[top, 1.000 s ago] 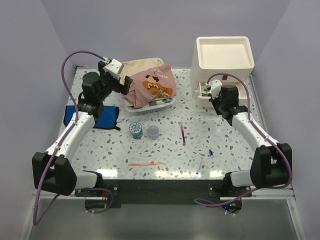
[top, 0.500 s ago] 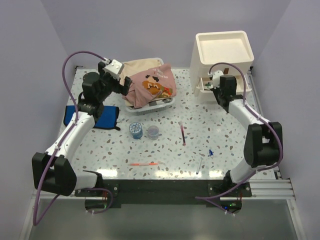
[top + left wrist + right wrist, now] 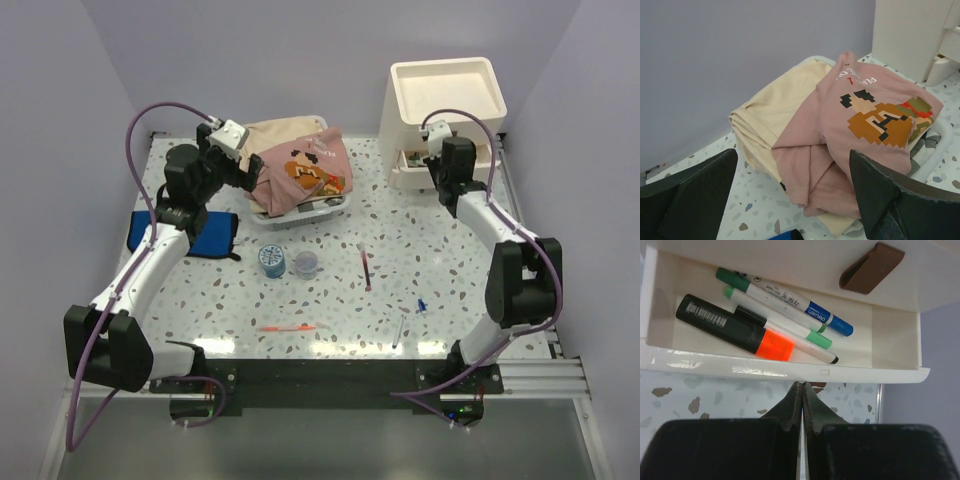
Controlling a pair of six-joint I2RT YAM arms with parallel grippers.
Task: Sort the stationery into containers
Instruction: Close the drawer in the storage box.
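Right wrist view: the right gripper (image 3: 801, 390) has its black fingers pressed flat together, holding nothing; just ahead of their tips the glossy cream plastic drawer (image 3: 790, 371) stands open; inside lie a chunky black highlighter (image 3: 725, 324) with an orange band and two slim white markers (image 3: 785, 301), capped green and blue; left wrist view: the left gripper (image 3: 792, 195) gapes wide and empty, a soft pink shirt (image 3: 860, 145) beyond its jaws; top view: a blue tape roll (image 3: 271, 259) and thin pens (image 3: 365, 267) lie loose on the speckled table (image 3: 450, 270), well behind both.

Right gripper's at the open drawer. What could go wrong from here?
The shut right gripper sits at the open drawer; a push might slide the whole unit instead of closing it. Pens still lie on the table, so closing now may mean reopening. The open left gripper hangs by the shirt and might snag it.
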